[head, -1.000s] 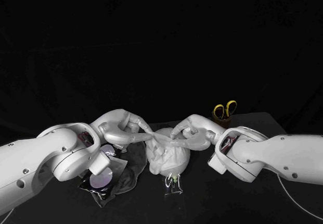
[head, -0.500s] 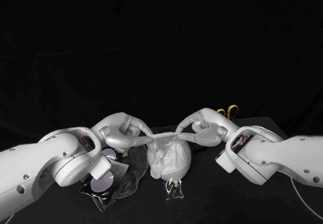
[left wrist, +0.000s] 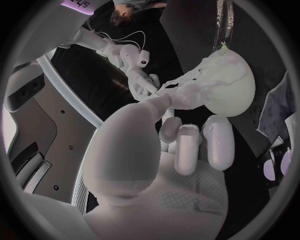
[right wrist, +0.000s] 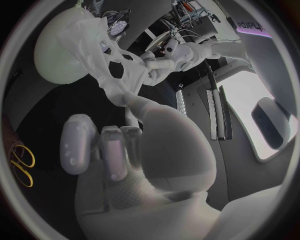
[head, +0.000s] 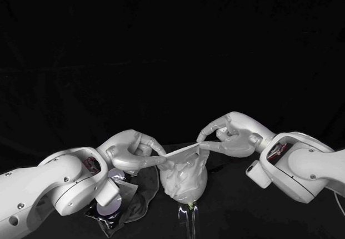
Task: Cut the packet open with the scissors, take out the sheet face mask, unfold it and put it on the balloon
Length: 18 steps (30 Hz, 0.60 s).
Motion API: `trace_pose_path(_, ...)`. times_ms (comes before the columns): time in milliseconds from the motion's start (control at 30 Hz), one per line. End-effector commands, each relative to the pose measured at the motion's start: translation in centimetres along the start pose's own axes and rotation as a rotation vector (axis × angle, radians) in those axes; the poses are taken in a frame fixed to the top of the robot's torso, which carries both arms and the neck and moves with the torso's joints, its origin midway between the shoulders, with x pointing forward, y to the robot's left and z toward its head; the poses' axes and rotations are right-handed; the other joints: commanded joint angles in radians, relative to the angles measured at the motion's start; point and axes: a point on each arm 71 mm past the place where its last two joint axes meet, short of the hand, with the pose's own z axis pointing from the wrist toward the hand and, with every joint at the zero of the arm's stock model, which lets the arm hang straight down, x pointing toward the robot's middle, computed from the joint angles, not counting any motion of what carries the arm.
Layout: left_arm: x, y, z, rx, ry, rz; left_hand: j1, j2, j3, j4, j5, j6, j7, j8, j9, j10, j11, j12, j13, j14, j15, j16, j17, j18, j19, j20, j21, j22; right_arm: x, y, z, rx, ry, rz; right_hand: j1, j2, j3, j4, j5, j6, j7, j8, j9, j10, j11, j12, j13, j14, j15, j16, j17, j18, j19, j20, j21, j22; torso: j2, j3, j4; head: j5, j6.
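Mask (head: 183, 166) hangs lengthwise down the balloon (right wrist: 56, 60), top edge pinched by left hand (head: 131, 150) and right hand (head: 230, 134).

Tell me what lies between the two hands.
The white sheet face mask, its top edge stretched from the left hand to the right hand, draping over the pale round balloon; the head view shows it.

The sheet face mask (head: 183, 150) hangs between the left hand (head: 131, 150) and the right hand (head: 230, 134), against the balloon (head: 185, 180). The packet (head: 114, 197) lies on the tabletop (head: 237, 220) towards its left edge.
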Motion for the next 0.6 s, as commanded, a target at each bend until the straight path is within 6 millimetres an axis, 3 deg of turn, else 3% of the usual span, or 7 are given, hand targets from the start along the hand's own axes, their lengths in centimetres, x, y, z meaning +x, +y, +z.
trace_pose_path(33, 0.2, -0.2, 0.0, 0.008, 0.009, -0.009, -0.002, 0.007, 0.006, -0.002, 0.002, 0.006, 0.004, 0.006, 0.033, -0.001, 0.001, -0.005, -0.001, 0.103, -0.002, 0.005, 0.245, -0.002, -0.003, 0.001, -0.003, 0.037, 0.0, 0.6, -0.1, -0.030, 0.024, -0.020, -0.011, 0.000, 0.009, 0.000, -0.002, -0.004, -0.003, 0.004, 0.042, 0.104, -0.009, 0.003, 0.263, 0.106, -0.009, 0.004, 0.263, 0.006, -0.002, -0.005, 0.003, 0.186, 0.000, 0.0013, 0.0007, -0.001, 0.015)
trace_pose_path(300, 0.2, -0.2, 0.1, -0.001, 0.001, 0.003, -0.005, 0.003, 0.009, -0.007, 0.002, 0.003, 0.005, 0.003, 0.032, -0.013, 0.002, -0.012, -0.017, 0.104, -0.001, 0.005, 0.248, -0.003, -0.002, 0.001, -0.002, 0.039, -0.9, 1.5, -0.5, -0.054, 0.004, -0.038, -0.012, -0.001, 0.009, -0.001, -0.002, -0.004, -0.003, 0.004, 0.043, 0.104, -0.009, 0.003, 0.263, 0.106, -0.009, 0.004, 0.263, 0.005, -0.001, -0.005, 0.005, 0.186, 0.003, 0.0001, 0.0007, -0.003, 0.041)
trace_pose_path(600, -0.2, 0.1, 0.6, -0.018, -0.032, 0.064, -0.003, -0.005, 0.020, -0.024, 0.002, 0.001, 0.011, -0.005, 0.030, -0.028, 0.005, -0.023, -0.038, 0.104, 0.001, 0.005, 0.247, -0.003, 0.000, 0.002, -0.002, 0.040, -0.7, 1.9, -0.5, -0.062, 0.006, -0.038, -0.014, -0.002, 0.010, -0.001, -0.002, -0.004, -0.004, 0.005, 0.044, 0.104, -0.009, 0.003, 0.263, 0.106, -0.009, 0.004, 0.263, 0.005, 0.000, -0.005, 0.007, 0.187, 0.005, 0.0009, 0.0005, -0.002, 0.041)
